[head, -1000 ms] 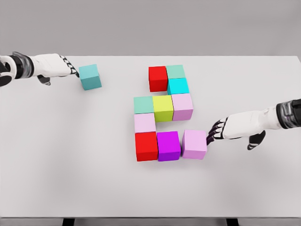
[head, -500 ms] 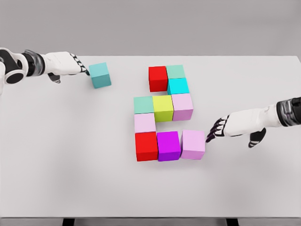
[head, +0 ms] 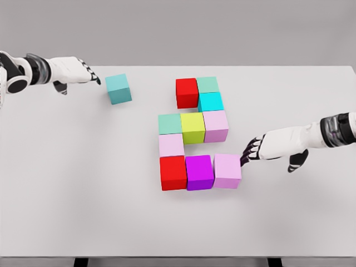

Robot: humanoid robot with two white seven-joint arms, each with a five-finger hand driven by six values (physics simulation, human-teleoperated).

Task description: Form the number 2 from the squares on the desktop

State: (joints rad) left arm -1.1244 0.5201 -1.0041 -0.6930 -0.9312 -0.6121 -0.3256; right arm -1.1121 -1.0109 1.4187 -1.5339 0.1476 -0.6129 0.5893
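Nudged leftward, the pink cube (head: 228, 171) now sits flush against the purple cube (head: 199, 172), finishing the bottom row; right hand (head: 257, 149) fingertips rest there, grasping nothing. Left hand (head: 75, 71), relaxed, has backed off the teal cube (head: 118, 89), stranded well apart.

I note the pale grey table top (head: 83, 194) is smooth and matt, without sheen. The coloured cubes, such as the teal cube (head: 118, 89) at upper left and the magenta cube (head: 199, 172) at lower centre, look like smooth matt plastic. Both arms wear glossy white shells; the right hand (head: 267, 149) has dark fingers (head: 248, 153).
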